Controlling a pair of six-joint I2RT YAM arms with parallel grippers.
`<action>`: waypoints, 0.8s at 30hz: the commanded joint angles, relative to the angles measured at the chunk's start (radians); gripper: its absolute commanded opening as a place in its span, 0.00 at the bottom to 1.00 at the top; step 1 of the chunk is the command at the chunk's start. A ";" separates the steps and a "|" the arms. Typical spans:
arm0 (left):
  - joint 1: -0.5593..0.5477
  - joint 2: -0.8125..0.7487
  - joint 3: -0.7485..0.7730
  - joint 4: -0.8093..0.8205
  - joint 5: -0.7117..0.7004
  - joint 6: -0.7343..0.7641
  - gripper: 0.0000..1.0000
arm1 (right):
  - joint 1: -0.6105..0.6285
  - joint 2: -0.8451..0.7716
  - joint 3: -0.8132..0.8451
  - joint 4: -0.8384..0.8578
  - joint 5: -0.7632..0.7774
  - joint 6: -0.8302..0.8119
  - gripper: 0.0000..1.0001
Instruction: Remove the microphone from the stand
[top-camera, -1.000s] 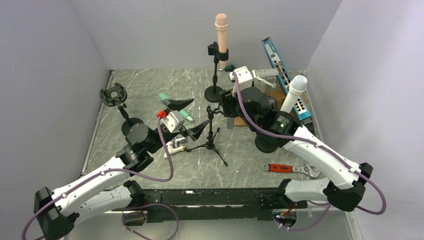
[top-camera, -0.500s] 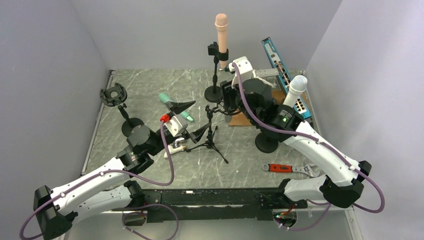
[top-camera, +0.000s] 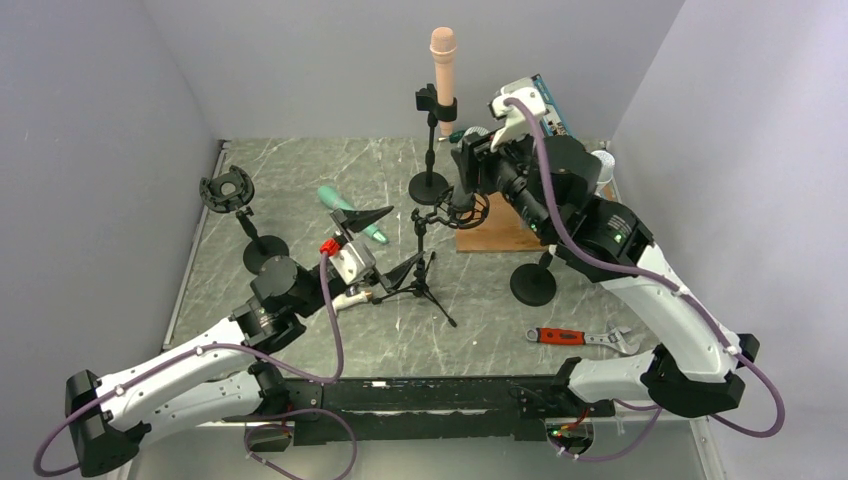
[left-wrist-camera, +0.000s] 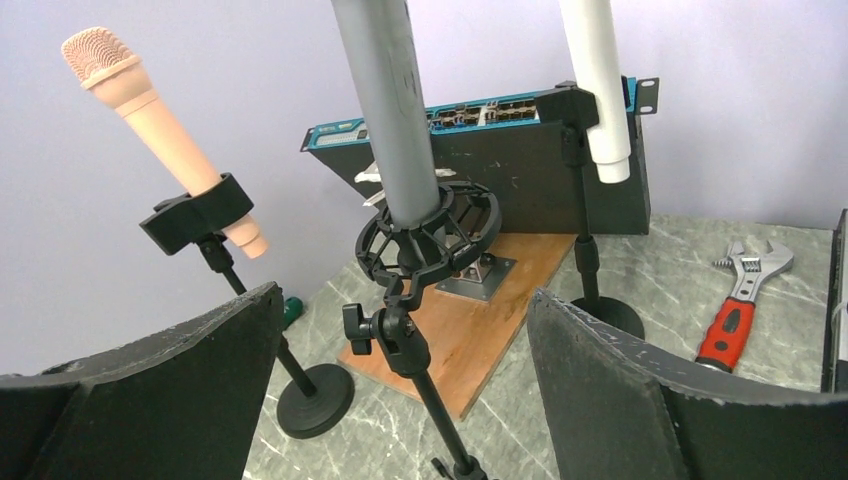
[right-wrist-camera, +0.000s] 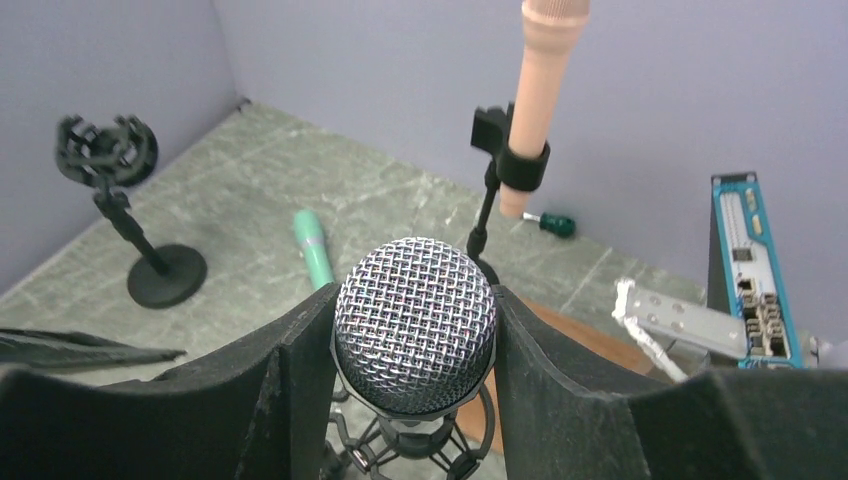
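The grey microphone with a mesh head stands upright, its lower end inside the black shock mount of the small tripod stand. My right gripper comes in from the right and is shut on the mesh head, one pad pressed against each side. In the top view this gripper hides most of the microphone. My left gripper is open, its fingertips short of the stand's pole just below the mount, touching nothing.
A peach microphone stands clipped on a round-base stand behind. A white microphone sits on a stand to the right. A teal microphone, an empty mount stand, a wooden board, a network switch and a red wrench lie around.
My right gripper has narrowed onto the microphone's head, and the right wrist has risen and swung back above the stand. The left gripper has drifted slightly nearer, still open.
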 joint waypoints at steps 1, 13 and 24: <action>-0.028 -0.023 0.007 0.005 -0.039 0.049 0.93 | 0.004 -0.049 0.085 0.146 -0.059 -0.036 0.04; -0.099 -0.130 -0.052 0.087 -0.247 0.184 0.99 | 0.004 -0.065 0.065 0.412 -0.256 0.017 0.00; -0.098 -0.218 0.020 -0.025 -0.497 0.107 0.96 | 0.004 0.131 0.039 0.486 -0.418 0.142 0.00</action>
